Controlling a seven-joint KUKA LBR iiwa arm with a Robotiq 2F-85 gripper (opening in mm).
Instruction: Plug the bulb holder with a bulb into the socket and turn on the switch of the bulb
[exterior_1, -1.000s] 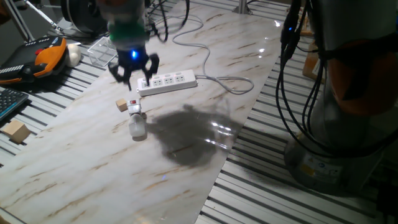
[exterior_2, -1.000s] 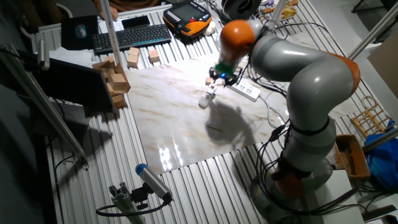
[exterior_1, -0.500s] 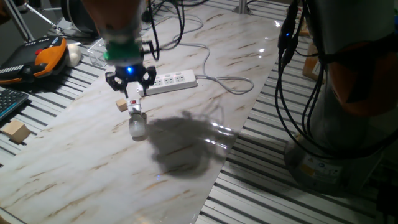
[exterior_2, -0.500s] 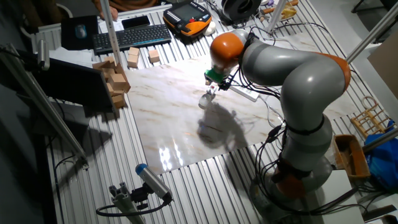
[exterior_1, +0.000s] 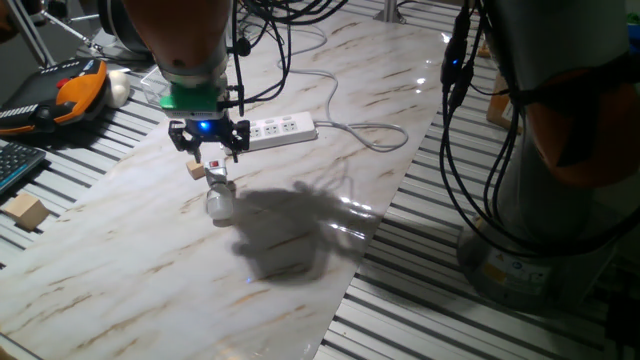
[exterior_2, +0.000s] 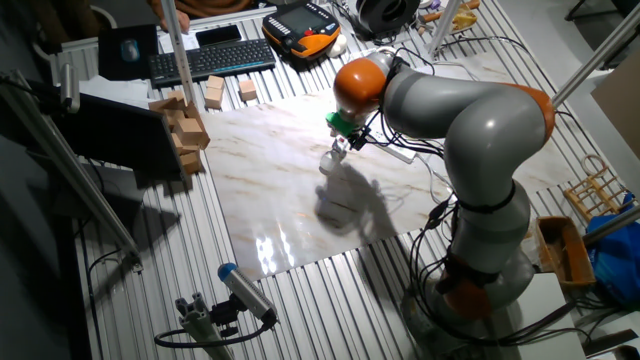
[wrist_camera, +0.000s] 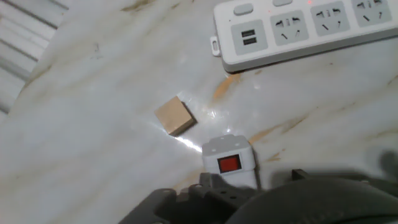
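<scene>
A wooden cube (exterior_1: 195, 170) is lying on the marble tabletop (exterior_1: 330, 120) at the left, just beside the bulb holder (exterior_1: 214, 172), which is lying on its side with its red switch (wrist_camera: 229, 164) facing up and its bulb (exterior_1: 220, 203) pointing toward the near edge of the slab. The gripper (exterior_1: 208, 150) is hanging directly over the holder, its two dark fingers (exterior_1: 180, 137) standing apart on either side of the holder's boxy end without closing on it; whether the fingertips are touching the holder is not resolvable. A blue light is glowing on the gripper body under a green ring. In the hand view the holder's white box is lying just beside the cube, with the cube off to the left of the gap between the holder and the near end of the socket (wrist_camera: 305, 31). To the right, the socket is lying flat on the slab, near the holder but apart from it, its white cord (exterior_1: 365, 135) trailing rightward. In the other fixed view the grey arm (exterior_2: 470, 110) is arching over the table to the gripper (exterior_2: 342, 143).
</scene>
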